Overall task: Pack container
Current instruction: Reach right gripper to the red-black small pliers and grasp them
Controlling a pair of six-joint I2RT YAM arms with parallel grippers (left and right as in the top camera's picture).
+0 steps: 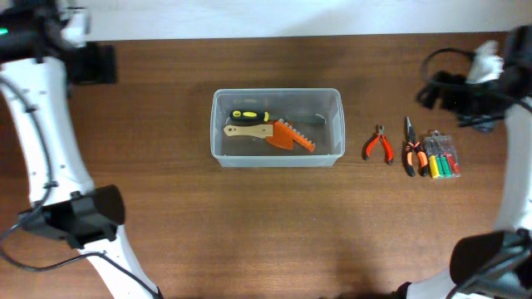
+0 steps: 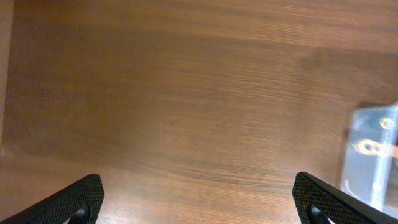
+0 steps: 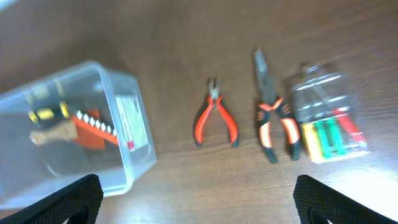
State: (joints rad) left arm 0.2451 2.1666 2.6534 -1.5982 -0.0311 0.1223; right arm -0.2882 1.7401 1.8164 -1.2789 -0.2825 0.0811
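While both arms sit back at the outer edges of the wooden table (image 1: pixel 166 216), the container (image 1: pixel 277 92) stands lidless and upright at the table's middle, its long sides running left to right. Inside the container lie a yellow-and-black handled screwdriver (image 1: pixel 249 115), a wooden-handled tool (image 1: pixel 247 130) just below it, and an orange ridged piece (image 1: pixel 293 136) touching the wooden handle's end; the blur and the clear walls make it hard to say what that orange piece is, possibly a bit holder. To the right of the container, apart from it, rest the red-handled pliers (image 1: pixel 378 146), then the orange-and-black long-nose pliers (image 1: pixel 411 154), then a small clear case of coloured screwdrivers (image 1: pixel 441 155) just beside those. The left gripper (image 2: pixel 199 205) is to the left of the container over bare wood, its fingers spread wide with nothing between them. The right gripper (image 3: pixel 199 202) hangs to the right of the container, its fingers likewise spread wide and holding nothing.
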